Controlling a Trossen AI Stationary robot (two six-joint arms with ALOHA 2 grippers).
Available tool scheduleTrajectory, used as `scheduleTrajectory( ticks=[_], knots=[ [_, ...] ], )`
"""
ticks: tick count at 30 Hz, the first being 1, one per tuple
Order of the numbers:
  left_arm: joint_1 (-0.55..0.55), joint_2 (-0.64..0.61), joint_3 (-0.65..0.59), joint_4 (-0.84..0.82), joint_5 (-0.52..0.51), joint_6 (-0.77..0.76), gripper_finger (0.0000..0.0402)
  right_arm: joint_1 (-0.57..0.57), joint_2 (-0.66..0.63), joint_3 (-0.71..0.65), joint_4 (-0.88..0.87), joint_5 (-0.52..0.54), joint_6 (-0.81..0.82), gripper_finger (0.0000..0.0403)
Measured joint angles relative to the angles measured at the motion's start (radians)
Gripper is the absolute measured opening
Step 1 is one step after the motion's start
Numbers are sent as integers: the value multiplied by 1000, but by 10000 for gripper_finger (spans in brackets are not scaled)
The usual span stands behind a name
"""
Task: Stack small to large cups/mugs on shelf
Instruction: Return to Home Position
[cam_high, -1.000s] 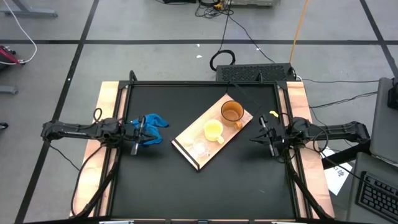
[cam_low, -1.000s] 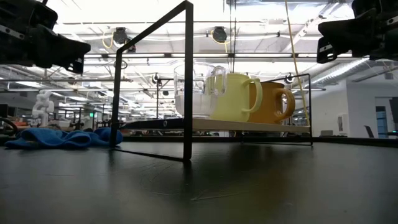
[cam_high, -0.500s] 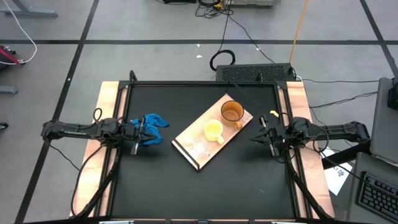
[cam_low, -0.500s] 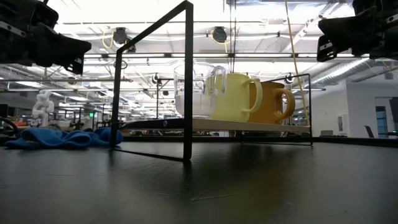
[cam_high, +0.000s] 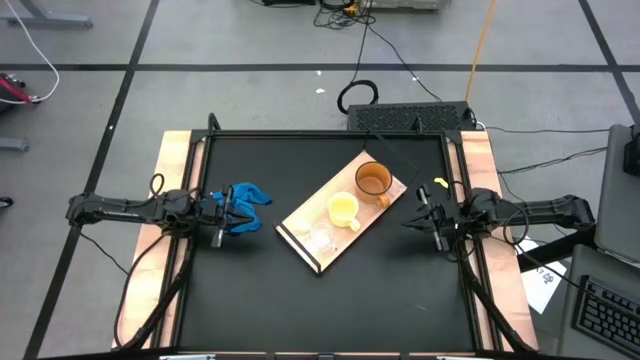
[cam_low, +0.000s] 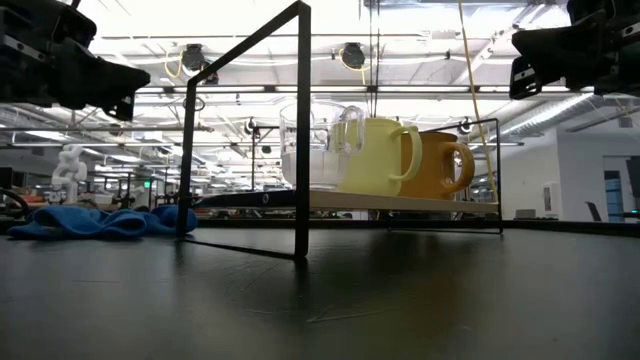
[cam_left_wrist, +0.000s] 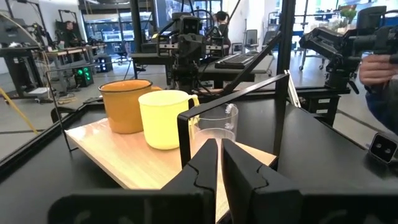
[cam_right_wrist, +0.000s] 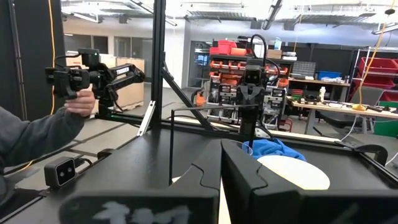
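Lying diagonally, the shelf (cam_high: 298, 230) holds 3 cups (cam_high: 343, 209); left pincer (cam_left_wrist: 219, 146) and right pincer (cam_right_wrist: 221, 149) narrow.

Shelf board (cam_left_wrist: 112, 163): pale wood, smooth and matt as I see it, with a dark edge strip; small cup (cam_left_wrist: 216, 127): clear glass, glossy; yellow mug (cam_left_wrist: 163, 118) and orange-brown mug (cam_left_wrist: 124, 106): smooth, opaque, softly shiny, ceramic or plastic I cannot tell; frame bars (cam_low: 302, 130): black, matt, metal by their look; tabletop (cam_low: 400, 300): black, matt, faintly reflective; cloth (cam_low: 100, 220): blue, soft, crumpled; side rails (cam_high: 172, 165): light bare wood.
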Motion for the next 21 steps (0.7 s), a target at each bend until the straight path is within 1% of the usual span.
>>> scheduleTrajectory(
  ticks=[10,17,21],
  knots=[
    [0,0,0,0,0,-14,3,0,0,0,-8,0,26,0],
    [0,0,0,0,0,-16,26,0,0,0,-8,0,26,0],
    [0,0,0,0,0,-16,32,0,0,0,-8,0,26,0]
  ],
)
